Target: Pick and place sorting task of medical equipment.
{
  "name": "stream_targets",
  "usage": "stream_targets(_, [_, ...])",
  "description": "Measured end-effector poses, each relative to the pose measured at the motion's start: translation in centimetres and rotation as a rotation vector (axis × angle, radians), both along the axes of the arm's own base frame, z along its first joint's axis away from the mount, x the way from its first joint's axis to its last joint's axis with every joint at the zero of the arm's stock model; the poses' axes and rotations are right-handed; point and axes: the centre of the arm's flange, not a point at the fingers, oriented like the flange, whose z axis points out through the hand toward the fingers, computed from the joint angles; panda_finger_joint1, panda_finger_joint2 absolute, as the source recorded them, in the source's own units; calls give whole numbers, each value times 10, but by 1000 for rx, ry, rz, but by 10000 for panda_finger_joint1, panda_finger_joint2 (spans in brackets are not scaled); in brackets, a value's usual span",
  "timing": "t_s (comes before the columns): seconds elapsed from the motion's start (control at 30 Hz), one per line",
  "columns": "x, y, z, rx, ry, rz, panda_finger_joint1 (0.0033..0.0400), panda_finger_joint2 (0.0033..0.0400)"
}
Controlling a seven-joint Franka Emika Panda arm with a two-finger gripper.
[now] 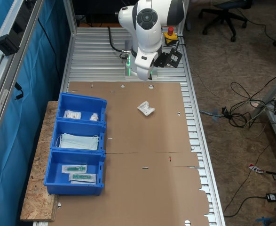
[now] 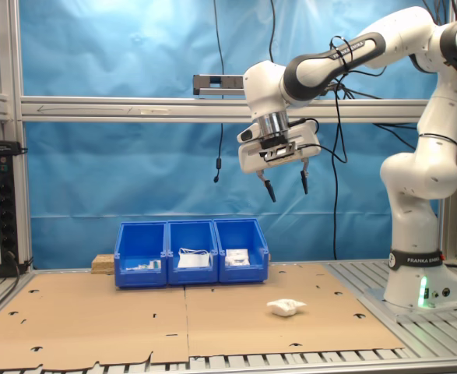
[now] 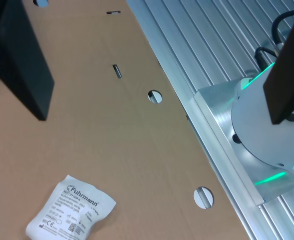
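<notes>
Item: small white packet (image 1: 146, 108), crinkled and plastic-wrapped, lying loose on the brown cardboard sheet (image 1: 142, 188) covering the table; in the second exterior view it is sitting on the cardboard in front of the bins and well below the gripper, and in the wrist view it is showing grey print on its face. Nothing is touching it. Item: gripper (image 2: 286, 185), hanging high above the cardboard in the second exterior view with its two dark fingers spread apart and pointing down, holding nothing; it is likely waiting in this raised pose so the wrist camera is getting a clear look down at the packet. Item: row of three blue bins (image 1: 77, 150) standing side by side at the edge of the cardboard, apparently serving as sorting destinations. The bin nearest the robot base is holding small white packets of the same kind, so it is probably the right home for the loose one; the middle bin is holding pale-blue face masks (image 1: 79, 141); the far bin is holding long clear packets with green parts (image 1: 76, 172). Status: pickup not yet begun; a descent over the packet is looking like the step in hand.
</notes>
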Motion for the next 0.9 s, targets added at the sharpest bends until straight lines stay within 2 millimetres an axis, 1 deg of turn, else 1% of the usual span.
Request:
stream_targets(0.13, [1,0,2,-10,-3,-4,400,400])
stream_targets(0.2, [5,0,9,-28,-16,-8,400,400])
stream_targets(0.27, [10,1,19,-49,-40,-9,400,400])
stream_targets(0.47, [17,6,33,-73,-71,-6,400,400])
stream_targets(0.7, [19,8,39,-85,-83,-5,400,400])
stream_targets(0.9, [20,8,39,-88,-85,-5,400,400])
